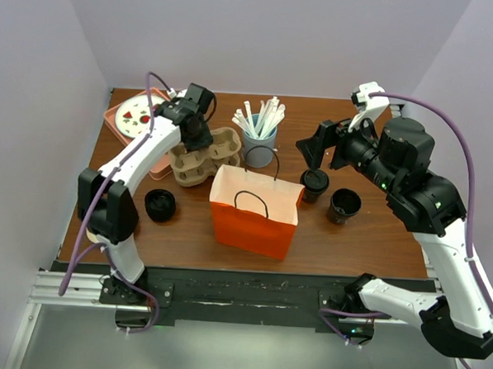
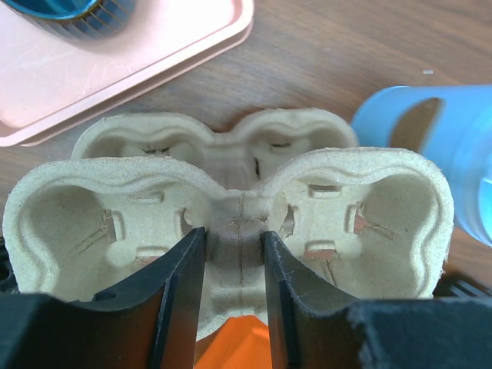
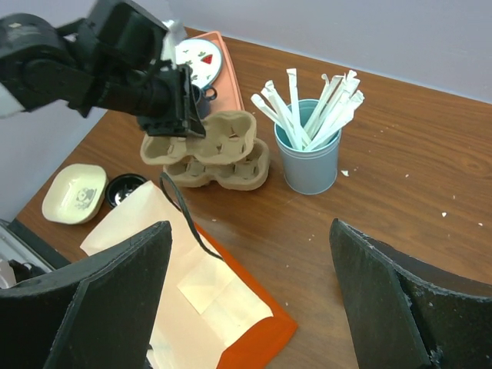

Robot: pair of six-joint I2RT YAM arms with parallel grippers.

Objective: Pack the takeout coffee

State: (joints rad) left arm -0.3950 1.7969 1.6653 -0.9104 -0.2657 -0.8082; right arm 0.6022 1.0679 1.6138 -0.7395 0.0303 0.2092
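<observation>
Left wrist view is blocked along its lower edge by the left pincer [image 2: 233, 238]. Its two dark fingers are closed narrowly on the centre ridge of the upper cup carrier [image 2: 369, 223], and the carrier's near rim is hidden behind them. A second carrier [image 2: 154, 142] is partly covered behind it. From above, the grip itself cannot be made out, being masked by the wrist housing.

The held carrier is of pale moulded pulp with two wells. It is held tilted above its twin at the back-left of the table [image 1: 367, 240], between the pink tray [image 1: 109, 121] and the blue tumbler [image 3: 309, 157] of wrapped straws.

The right pincer [image 1: 314, 151] is spread wide and hangs over a lidded black coffee cup [image 1: 314, 182]. A second, uncovered cup [image 1: 345, 204] stands just beside it. Neither cup is shown in the right wrist view, where the orange bag [image 1: 253, 214] is cut off at the bottom. The bag is stood open at mid-table, just in front of the carriers, and a black lid [image 1: 160, 205] lies to its left. Open wood is seen to the right of the cups and along the near edge.
</observation>
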